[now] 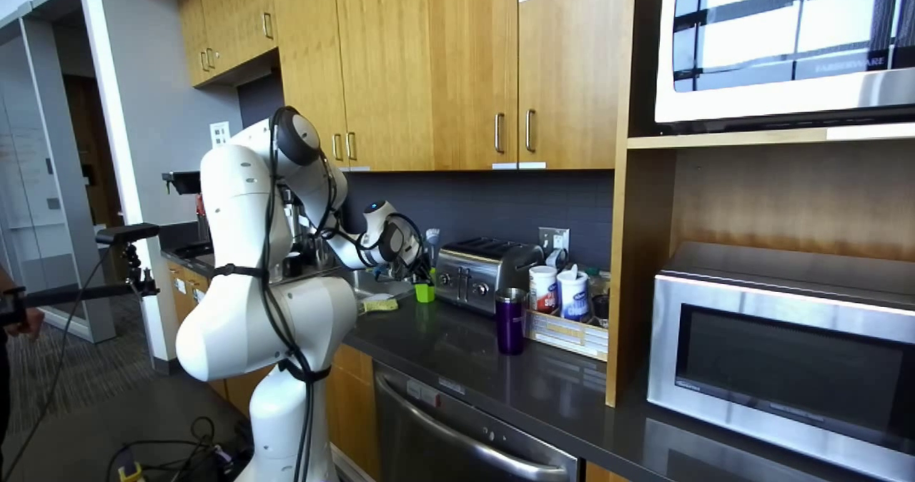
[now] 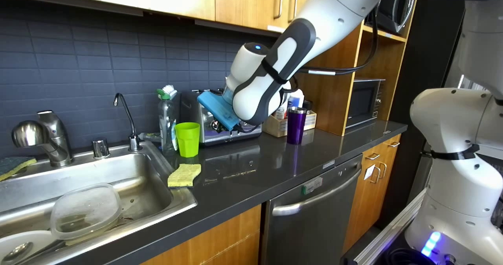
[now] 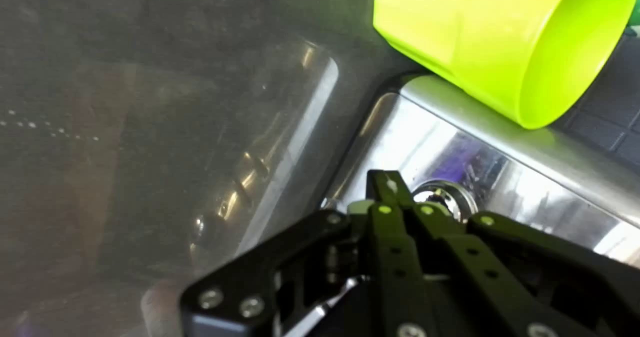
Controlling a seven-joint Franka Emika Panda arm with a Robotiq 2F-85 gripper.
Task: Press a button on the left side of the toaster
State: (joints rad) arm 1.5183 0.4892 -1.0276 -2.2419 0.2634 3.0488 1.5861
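The silver toaster (image 1: pixel 475 274) with a dark top stands on the counter against the backsplash. It also shows in an exterior view (image 2: pixel 208 129), partly hidden by the wrist. In the wrist view its shiny front face (image 3: pixel 520 187) fills the right side, with a round dial (image 3: pixel 450 197) on it. My gripper (image 3: pixel 385 177) is shut and empty, its fingertips together in front of the toaster face, beside the dial. I cannot tell whether the tips touch the face. In an exterior view the gripper (image 1: pixel 422 273) is small and dark at the toaster's left end. Any small button is hidden.
A green cup (image 2: pixel 188 139) stands close beside the toaster's left end and also shows in the wrist view (image 3: pixel 475 32). A yellow sponge (image 2: pixel 184 174) lies by the sink (image 2: pixel 184 197). A purple tumbler (image 1: pixel 510 325) and a box of canisters (image 1: pixel 565 333) stand to the right.
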